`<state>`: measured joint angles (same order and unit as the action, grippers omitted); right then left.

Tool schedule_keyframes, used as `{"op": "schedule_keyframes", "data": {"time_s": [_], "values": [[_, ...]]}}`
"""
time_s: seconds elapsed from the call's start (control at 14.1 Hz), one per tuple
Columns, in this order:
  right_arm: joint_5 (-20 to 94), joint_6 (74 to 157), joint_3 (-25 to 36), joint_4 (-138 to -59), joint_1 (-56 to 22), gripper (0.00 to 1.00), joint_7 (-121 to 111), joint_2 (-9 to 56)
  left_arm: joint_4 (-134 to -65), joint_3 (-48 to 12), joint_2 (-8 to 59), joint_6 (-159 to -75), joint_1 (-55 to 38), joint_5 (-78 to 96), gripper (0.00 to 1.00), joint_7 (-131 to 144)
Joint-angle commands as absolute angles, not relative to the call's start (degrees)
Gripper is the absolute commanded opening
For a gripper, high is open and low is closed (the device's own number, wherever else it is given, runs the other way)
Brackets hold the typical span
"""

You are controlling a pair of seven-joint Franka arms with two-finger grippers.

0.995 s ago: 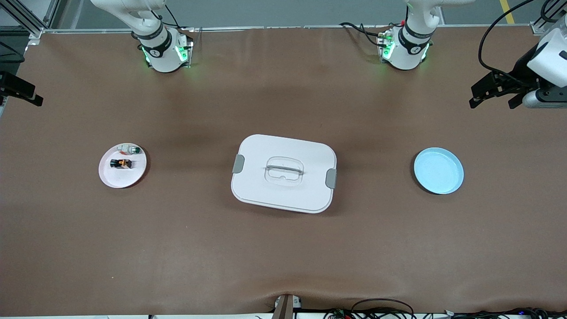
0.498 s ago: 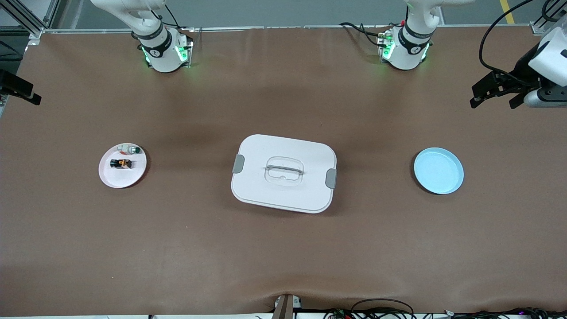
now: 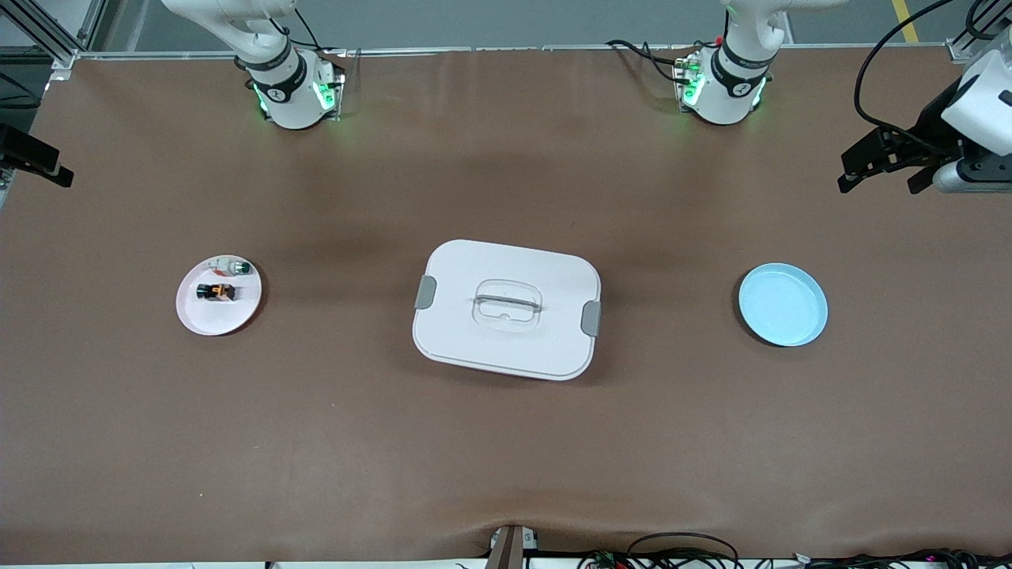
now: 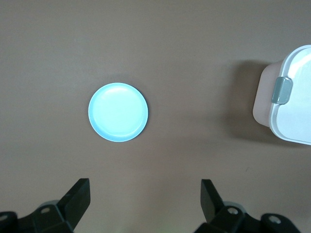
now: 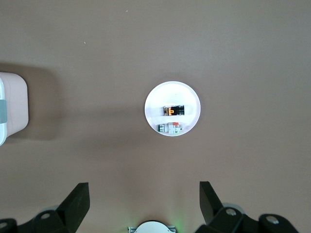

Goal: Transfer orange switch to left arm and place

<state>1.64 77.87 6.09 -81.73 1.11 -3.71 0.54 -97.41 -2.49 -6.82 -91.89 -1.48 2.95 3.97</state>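
Little has shifted since a second ago: both grippers have stayed in place. Both arms hang high, jaws wide and empty, the left gripper [image 3: 881, 166] above the table's edge near the blue plate [image 3: 783, 304]. Between plates sits the box [image 3: 506, 308]. On the pink plate [image 3: 207, 316] lies the switch [image 3: 215, 292], beside a white-and-green part [image 3: 234, 268]. Pickup seems not yet begun; next, the right arm must descend. No legible writing.

The right gripper [image 3: 32, 162] is mostly cut off at the front view's edge, as is the box [image 5: 12, 109] in the right wrist view
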Motion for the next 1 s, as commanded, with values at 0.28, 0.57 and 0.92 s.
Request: {"op": "schedule_keyframes", "data": {"time_s": [0.28, 0.57, 0.92], "values": [[-0.96, 80.59, 5.8, -83.14, 1.14, 1.0, -2.72, -0.7, -95.71, -2.55, -5.63, -90.62, -1.58, 1.49, 1.0, 3.6], [-1.23, 81.04, 5.89, -82.97, 1.23, 1.0, -2.81, -0.44, -95.71, -2.55, -5.62, -90.62, -1.49, 1.49, 1.0, 3.78], [-0.62, 81.82, 5.98, -82.62, 1.67, 1.0, -2.72, 1.31, -95.71, -2.37, -5.62, -90.62, -1.41, 1.41, 1.0, 3.6]]}}
